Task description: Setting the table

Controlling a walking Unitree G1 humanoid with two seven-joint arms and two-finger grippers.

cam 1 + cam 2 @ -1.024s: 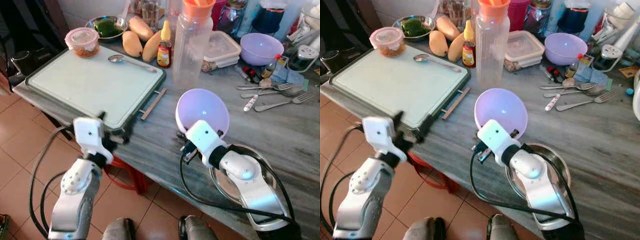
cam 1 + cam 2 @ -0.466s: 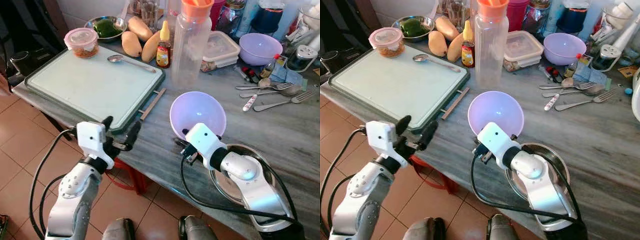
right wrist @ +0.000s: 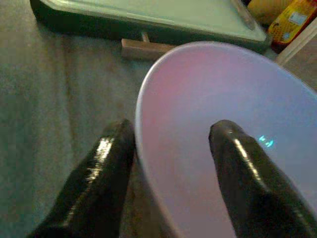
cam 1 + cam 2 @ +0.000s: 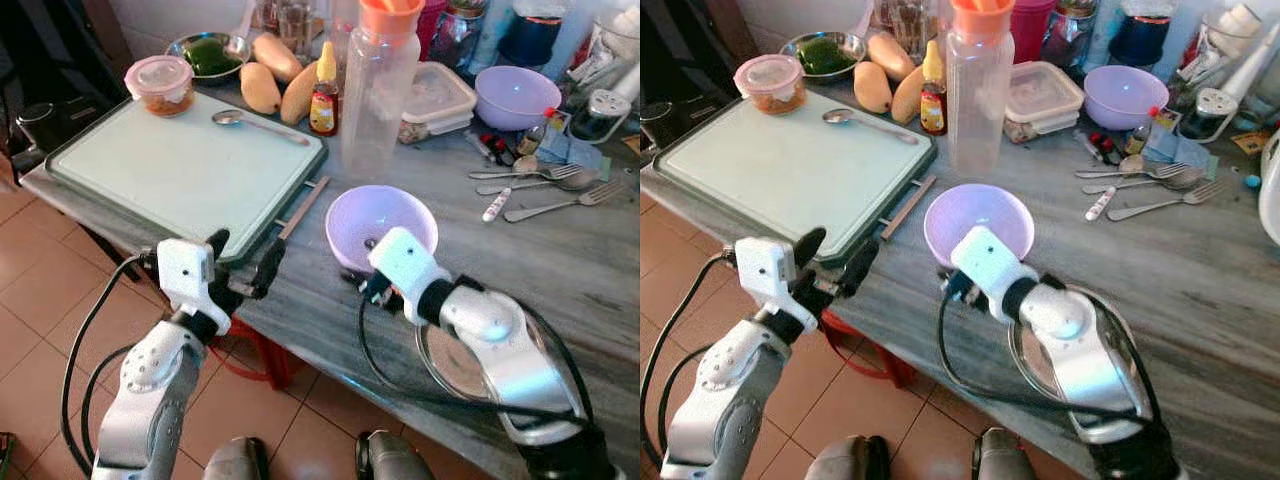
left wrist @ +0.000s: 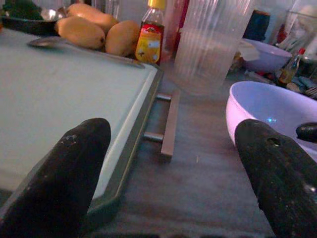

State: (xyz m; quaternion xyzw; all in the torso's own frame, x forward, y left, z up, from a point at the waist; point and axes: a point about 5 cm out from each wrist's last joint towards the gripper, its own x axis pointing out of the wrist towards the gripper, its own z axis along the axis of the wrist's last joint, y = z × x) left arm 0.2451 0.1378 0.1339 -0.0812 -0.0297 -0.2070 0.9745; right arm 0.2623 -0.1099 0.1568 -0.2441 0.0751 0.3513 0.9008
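**Lilac bowl's rim between open fingers beside the tray**

The right gripper [image 3: 168,168] has one black finger inside and one outside the near rim of the lilac bowl [image 4: 382,222], jaws open around the wall of it. The bowl rests on the grey stone counter [image 4: 560,270], just off the tray's near right corner, beside the tray's wooden handle [image 4: 306,207].

The pale green tray [image 4: 170,165] is the landmark here. On it, toward its far edge, lie a spoon [image 4: 258,123] and a lidded container [image 4: 161,83] at the far left corner. Just beyond its far right corner stands a clear plastic jug [image 4: 380,90] with an orange lid, next to a small sauce bottle [image 4: 323,97] and three mangoes [image 4: 262,87].

The left gripper [image 4: 243,268] hangs at the tray's near edge, jaws spread wide and holding nothing.
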